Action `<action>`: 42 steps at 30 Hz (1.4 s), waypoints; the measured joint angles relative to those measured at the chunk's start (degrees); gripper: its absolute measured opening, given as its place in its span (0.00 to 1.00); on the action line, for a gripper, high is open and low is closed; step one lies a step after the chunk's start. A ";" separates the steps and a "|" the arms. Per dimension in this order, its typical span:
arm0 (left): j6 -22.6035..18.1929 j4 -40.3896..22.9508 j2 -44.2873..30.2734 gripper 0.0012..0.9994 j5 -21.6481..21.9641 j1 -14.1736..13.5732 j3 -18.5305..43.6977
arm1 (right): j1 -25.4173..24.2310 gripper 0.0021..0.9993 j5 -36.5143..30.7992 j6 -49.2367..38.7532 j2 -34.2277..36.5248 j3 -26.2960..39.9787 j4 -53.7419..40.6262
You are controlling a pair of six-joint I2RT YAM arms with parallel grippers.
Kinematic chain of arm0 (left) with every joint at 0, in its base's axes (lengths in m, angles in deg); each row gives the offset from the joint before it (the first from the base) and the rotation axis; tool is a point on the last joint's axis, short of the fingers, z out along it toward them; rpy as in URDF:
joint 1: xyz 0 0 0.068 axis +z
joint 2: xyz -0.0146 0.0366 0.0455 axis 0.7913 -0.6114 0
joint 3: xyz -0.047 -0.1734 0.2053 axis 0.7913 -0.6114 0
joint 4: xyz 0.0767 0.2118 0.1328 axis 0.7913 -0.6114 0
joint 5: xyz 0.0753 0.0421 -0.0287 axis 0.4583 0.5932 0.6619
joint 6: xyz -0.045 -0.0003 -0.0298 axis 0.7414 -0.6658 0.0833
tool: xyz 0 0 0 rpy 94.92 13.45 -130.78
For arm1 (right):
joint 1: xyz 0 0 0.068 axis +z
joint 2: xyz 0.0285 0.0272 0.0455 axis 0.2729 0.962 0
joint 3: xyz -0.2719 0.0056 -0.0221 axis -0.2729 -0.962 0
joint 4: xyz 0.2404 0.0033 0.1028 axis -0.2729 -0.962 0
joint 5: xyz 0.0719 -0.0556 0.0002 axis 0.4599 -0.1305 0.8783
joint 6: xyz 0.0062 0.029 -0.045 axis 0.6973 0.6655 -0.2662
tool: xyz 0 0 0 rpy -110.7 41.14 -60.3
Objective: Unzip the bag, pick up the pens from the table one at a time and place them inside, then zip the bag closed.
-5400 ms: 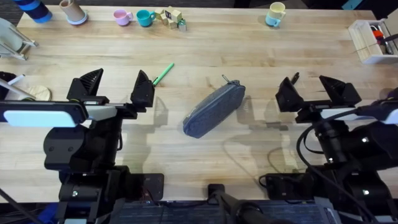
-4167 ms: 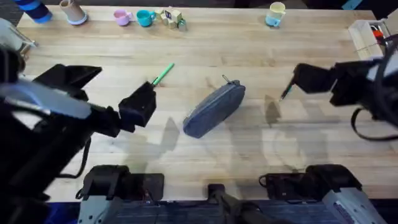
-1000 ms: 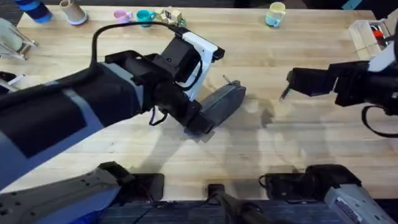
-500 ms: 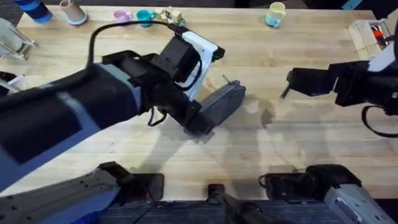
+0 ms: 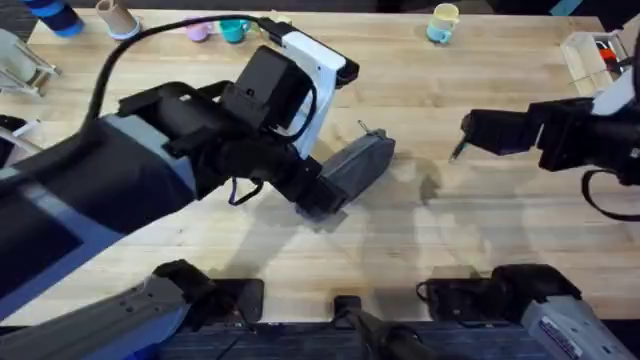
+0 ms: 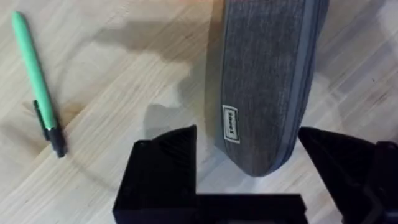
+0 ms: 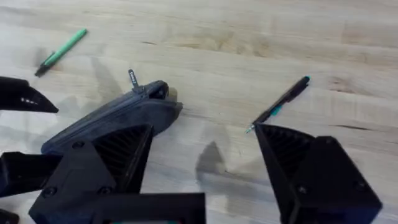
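The left hand (image 6: 249,180), fingers wide, is straddling the bag's (image 6: 264,81) near end; closing loosely risks dragging it. The right hand (image 7: 205,168) is hovering wide.

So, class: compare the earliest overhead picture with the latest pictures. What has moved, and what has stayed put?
The left gripper swung from the table's left side across to the near end of the bag; its open fingers now straddle that end. The right gripper rose, open above the dark pen. Nothing has been gripped. The bag, its zipper pull, the green pen and the dark pen lie where they were.
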State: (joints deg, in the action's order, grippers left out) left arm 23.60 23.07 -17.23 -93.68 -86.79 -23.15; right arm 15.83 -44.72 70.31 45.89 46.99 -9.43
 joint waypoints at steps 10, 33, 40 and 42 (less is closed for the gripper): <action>-0.07 0.04 -3.44 0.57 -2.56 0.00 0.00 | 0.00 1.00 0.00 -0.15 0.00 0.00 0.00; -1.27 0.41 -3.44 0.04 -3.41 -0.26 0.00 | 6.88 1.00 13.60 -0.11 12.21 2.16 1.90; -1.27 0.41 -3.45 0.04 -3.41 -0.26 0.00 | 11.62 1.00 13.06 -1.63 23.92 12.19 -0.25; -1.27 0.41 -3.46 0.04 -3.41 -0.26 0.00 | 12.49 1.00 12.17 -2.19 26.74 14.57 -1.27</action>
State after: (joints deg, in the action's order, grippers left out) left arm 22.34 23.49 -20.69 -97.09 -87.05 -23.15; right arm 28.31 -32.54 68.12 72.62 61.56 -10.70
